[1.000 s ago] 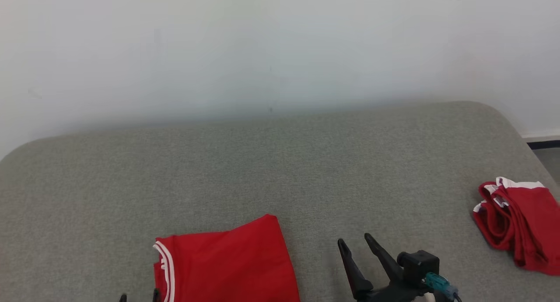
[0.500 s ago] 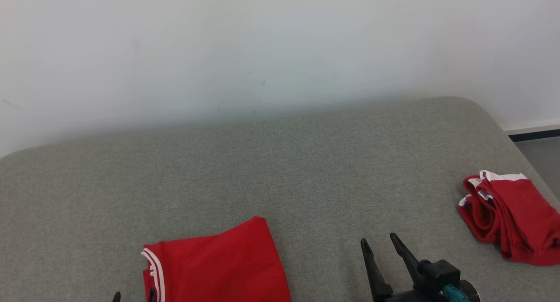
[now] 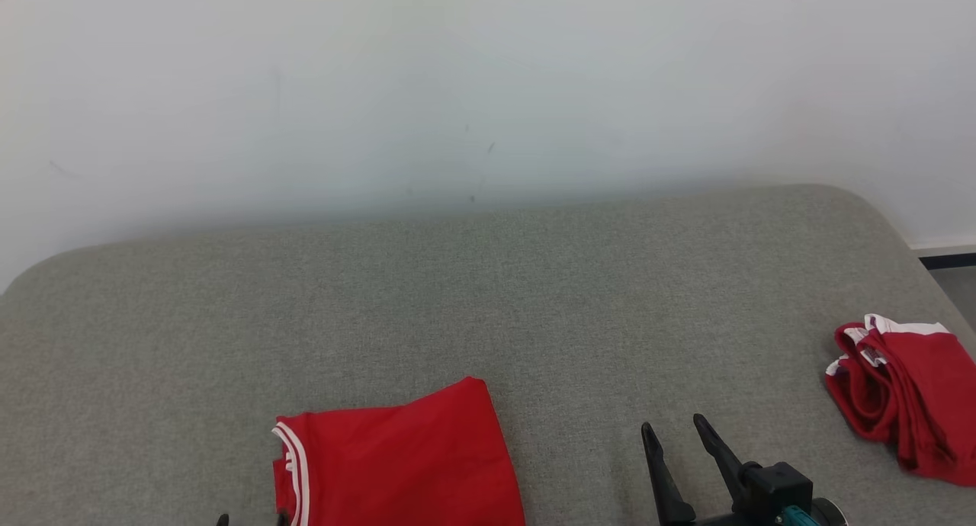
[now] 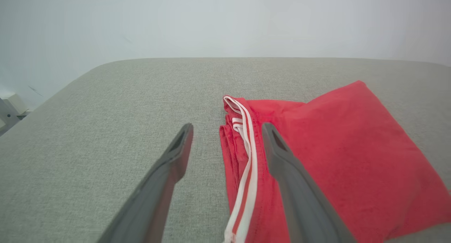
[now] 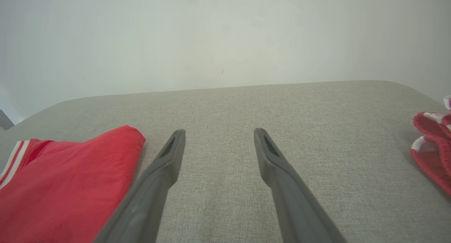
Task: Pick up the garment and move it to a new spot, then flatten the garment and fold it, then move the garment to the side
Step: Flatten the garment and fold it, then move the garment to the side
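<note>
A red garment (image 3: 396,465) with white-striped trim lies folded flat on the grey cushion at the near middle. In the left wrist view the garment (image 4: 334,158) has its striped edge running between the fingers of my left gripper (image 4: 226,126). That gripper is open, and its right finger hovers over the red cloth. Its tips just show as my left gripper (image 3: 252,520) at the bottom edge of the head view. My right gripper (image 3: 674,424) is open and empty to the right of the garment. In its own view my right gripper (image 5: 219,131) points over bare cushion.
A second red and white garment (image 3: 907,392) lies bunched near the cushion's right edge, also seen as a red heap (image 5: 431,144) in the right wrist view. The grey cushion (image 3: 488,297) ends at a pale wall behind. Floor shows past its right corner.
The head camera has wobbled a little. My right gripper has shifted to the right, away from the folded garment. The garments lie as before.
</note>
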You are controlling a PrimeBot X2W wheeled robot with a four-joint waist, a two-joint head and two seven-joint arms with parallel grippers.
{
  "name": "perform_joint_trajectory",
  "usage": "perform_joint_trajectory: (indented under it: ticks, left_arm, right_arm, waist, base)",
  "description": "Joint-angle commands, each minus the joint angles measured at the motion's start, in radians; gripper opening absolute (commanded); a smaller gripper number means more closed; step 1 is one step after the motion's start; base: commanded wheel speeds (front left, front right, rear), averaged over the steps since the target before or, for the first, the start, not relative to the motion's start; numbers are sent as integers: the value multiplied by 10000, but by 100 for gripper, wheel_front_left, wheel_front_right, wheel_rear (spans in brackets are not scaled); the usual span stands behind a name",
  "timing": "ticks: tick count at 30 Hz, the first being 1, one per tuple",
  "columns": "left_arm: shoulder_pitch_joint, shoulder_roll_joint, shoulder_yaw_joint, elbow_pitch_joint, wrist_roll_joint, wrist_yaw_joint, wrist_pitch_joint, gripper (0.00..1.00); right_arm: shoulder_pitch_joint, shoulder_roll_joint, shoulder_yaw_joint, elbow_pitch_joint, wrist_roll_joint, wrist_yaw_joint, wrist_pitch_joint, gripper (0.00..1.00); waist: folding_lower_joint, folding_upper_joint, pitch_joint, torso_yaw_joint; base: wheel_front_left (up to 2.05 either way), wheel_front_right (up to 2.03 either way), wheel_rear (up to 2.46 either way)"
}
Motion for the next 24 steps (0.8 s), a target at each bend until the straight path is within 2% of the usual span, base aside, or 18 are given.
perform_joint_trajectory:
  ticks: [1,11,19,24]
  left_arm:
    - [105,-6,-17,-40,50,-3,-27,100]
    - [-153,-9,-488,174,-224,25,-27,100]
    - [-287,-8,-780,155,-193,-7,-27,100]
    - [-380,-6,-1037,239,-222,-35,-27,100]
  right_arm:
    - [91,25,-5,-22,0,-26,-35,100]
    - [-83,27,261,172,218,-26,-35,100]
    - [-433,28,737,511,438,-26,-36,100]
    - [-750,28,1281,1144,874,-26,-35,100]
  waist:
    - [0,0,4,25]
    - [0,0,280,296]
    - [0,0,657,816]
    - [0,0,894,1319]
  base:
    - [0,0,0]
    - [0,0,0]
    - [0,0,0]
    - [0,0,0]
